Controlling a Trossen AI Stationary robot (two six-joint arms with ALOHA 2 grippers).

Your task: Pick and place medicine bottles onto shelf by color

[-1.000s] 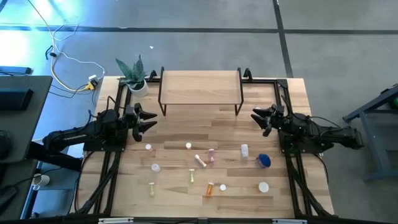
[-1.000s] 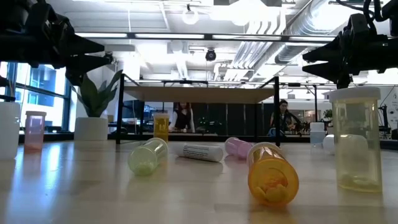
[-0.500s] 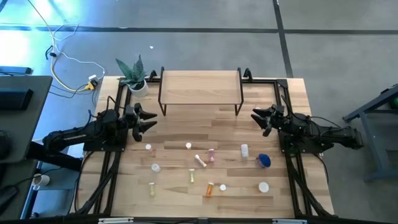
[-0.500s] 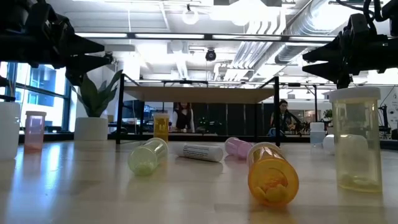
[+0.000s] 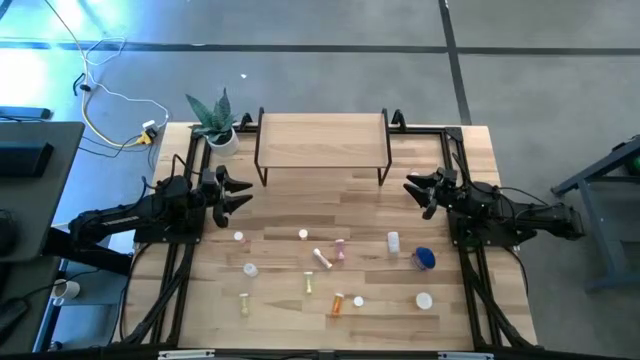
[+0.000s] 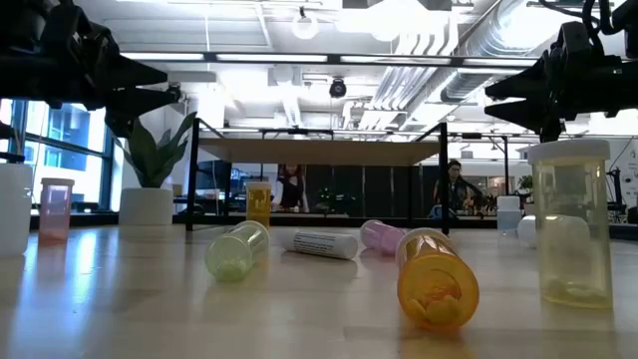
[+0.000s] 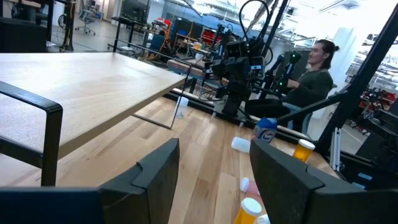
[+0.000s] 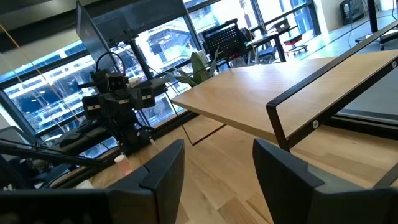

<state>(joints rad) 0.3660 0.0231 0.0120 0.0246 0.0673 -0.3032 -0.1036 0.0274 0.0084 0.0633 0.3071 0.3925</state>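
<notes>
The left pincer [image 5: 243, 190] and the right pincer [image 5: 412, 190] face each other above the worktop [image 5: 470, 150], both with fingers apart and holding nothing. Between them, slightly farther back, stands the shelf [image 5: 322, 139] — bare. The medicine bottles [image 5: 322, 258] lie scattered nearer the front edge; a clear bottle [image 5: 424, 259] sits closest to the right pincer. A potted plant [image 5: 216, 122] stands behind the left pincer.

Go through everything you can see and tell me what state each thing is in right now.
Left pincer: open, empty, raised above the table.
Right pincer: open, empty, raised above the table.
Shelf: bare, no bottles on it.
Orange bottle: lying on its side.
Blue bottle: upright.
Potted plant: upright.
</notes>
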